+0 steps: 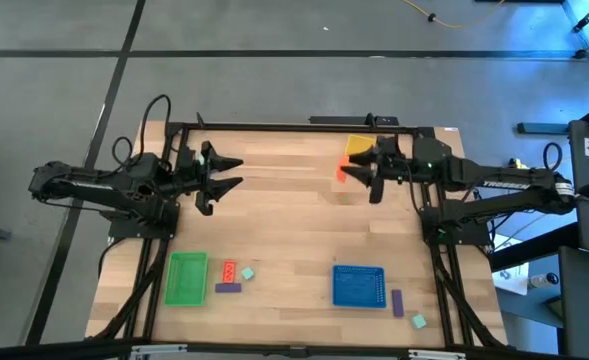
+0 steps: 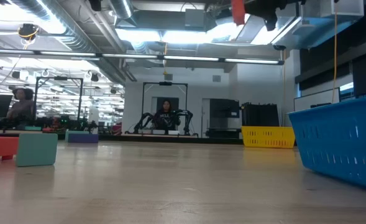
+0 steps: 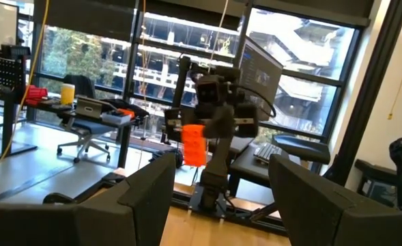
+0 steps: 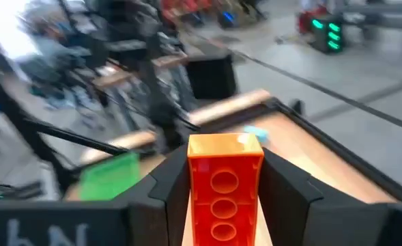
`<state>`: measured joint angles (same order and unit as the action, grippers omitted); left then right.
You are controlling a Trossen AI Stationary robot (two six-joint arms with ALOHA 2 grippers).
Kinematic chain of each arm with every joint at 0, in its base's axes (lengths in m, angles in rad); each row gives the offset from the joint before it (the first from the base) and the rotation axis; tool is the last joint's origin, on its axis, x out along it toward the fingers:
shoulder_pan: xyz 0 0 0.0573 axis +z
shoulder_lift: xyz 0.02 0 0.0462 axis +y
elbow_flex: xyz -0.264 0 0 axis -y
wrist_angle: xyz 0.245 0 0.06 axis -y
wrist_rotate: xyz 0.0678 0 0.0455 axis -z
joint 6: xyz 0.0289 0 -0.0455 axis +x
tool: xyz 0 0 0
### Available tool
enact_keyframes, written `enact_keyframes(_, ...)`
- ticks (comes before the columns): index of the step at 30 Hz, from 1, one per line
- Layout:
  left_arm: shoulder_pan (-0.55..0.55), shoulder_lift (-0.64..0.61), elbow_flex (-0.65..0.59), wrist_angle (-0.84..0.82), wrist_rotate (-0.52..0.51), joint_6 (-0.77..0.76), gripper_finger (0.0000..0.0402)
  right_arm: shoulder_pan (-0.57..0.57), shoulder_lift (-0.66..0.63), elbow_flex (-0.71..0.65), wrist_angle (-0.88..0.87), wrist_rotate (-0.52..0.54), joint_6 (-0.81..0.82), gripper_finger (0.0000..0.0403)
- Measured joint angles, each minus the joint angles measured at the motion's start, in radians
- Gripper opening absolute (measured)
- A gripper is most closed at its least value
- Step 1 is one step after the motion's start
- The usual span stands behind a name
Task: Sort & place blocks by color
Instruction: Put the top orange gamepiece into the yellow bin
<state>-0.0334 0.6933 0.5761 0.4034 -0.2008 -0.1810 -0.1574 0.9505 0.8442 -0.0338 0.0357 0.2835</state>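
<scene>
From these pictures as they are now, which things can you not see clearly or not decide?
- Yellow tray, high view: mostly covered by the right gripper, so its contents are hidden.
- Orange-red block, right wrist view: its lower end is cut off by the picture edge.
- Blue tray, low view: cut off at the right edge; its inside is hidden by its wall.
- Green tray, right wrist view: blurred.

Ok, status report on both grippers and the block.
Right gripper shut on orange-red block, raised near yellow tray. Left gripper open, empty. Nothing in the way.
</scene>
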Motion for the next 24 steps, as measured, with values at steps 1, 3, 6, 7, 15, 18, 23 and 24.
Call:
enact_keyframes(1,0.0,0.0,0.0,0.0,0.0,0.0,0.0227,-0.017,0.013,0.032,-0.064,0.009,-0.008,0.0143)
enact_keyframes(3,0.0,0.0,0.0,0.002,0.0,0.0,0.0227,-0.06,0.044,0.097,-0.199,0.026,-0.028,0.0143)
enact_keyframes(6,0.0,0.0,0.0,0.002,0.0,-0.002,0.0227,-0.14,0.104,0.188,-0.393,0.081,-0.025,0.0143)
enact_keyframes(7,0.0,0.0,0.0,0.002,0.0,-0.003,0.0227,-0.17,0.127,0.215,-0.452,0.101,-0.02,0.0143)
enact_keyframes(15,0.0,0.0,0.0,0.002,0.0,-0.003,0.0227,-0.379,0.304,0.253,-0.655,0.141,0.095,0.0143)
enact_keyframes(18,0.0,0.0,0.0,0.003,0.0,-0.003,0.0227,-0.434,0.371,0.232,-0.659,0.146,0.155,0.0143)
enact_keyframes(23,0.0,0.0,0.0,0.003,0.0,-0.003,0.0227,-0.495,0.487,0.227,-0.655,0.147,0.236,0.0143)
enact_keyframes(24,0.0,0.0,0.0,0.003,0.0,-0.003,0.0227,-0.501,0.507,0.227,-0.65,0.147,0.239,0.0143)
